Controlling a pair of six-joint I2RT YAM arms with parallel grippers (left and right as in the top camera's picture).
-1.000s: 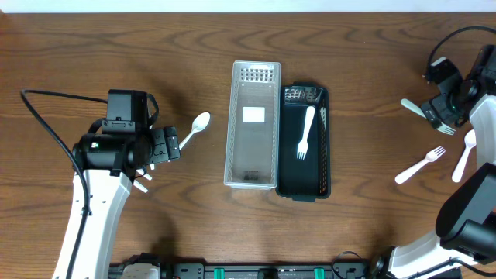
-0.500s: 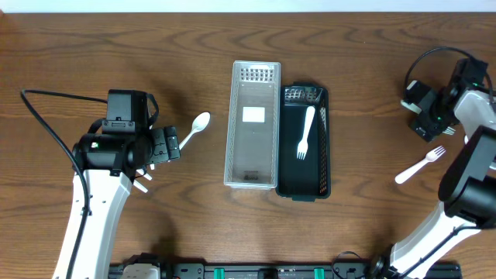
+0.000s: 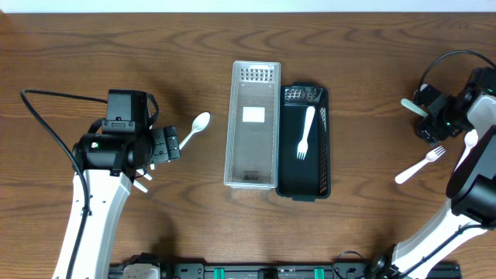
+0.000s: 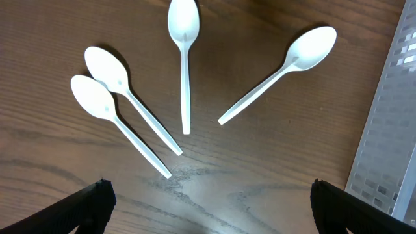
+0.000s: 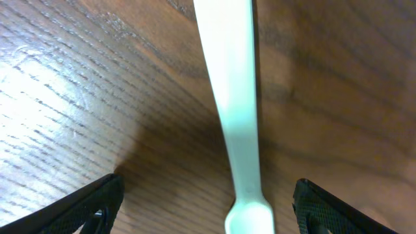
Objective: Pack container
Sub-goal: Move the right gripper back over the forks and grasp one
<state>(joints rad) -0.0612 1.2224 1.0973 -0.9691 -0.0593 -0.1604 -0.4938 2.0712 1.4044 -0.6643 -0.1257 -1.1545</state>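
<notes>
A clear plastic container (image 3: 253, 124) stands mid-table beside a black tray (image 3: 318, 182) that holds a white fork (image 3: 305, 133). My left gripper (image 3: 167, 144) is open and empty, high over several white spoons (image 4: 185, 58); its fingertips (image 4: 91, 205) show at the bottom corners of the left wrist view. One spoon (image 3: 194, 129) lies between it and the container. My right gripper (image 3: 431, 124) is open at the far right, astride a white utensil handle (image 5: 234, 104) that lies on the table. The handle's end (image 3: 413, 107) sticks out to its left.
Another white fork (image 3: 419, 166) and a white utensil (image 3: 467, 151) lie on the table near the right arm. The clear container's perforated edge (image 4: 390, 130) shows at the right of the left wrist view. The table is dark wood.
My right gripper has shifted about over the utensils at the far right and now sits over one of them. The left arm and the spoons have not moved.
</notes>
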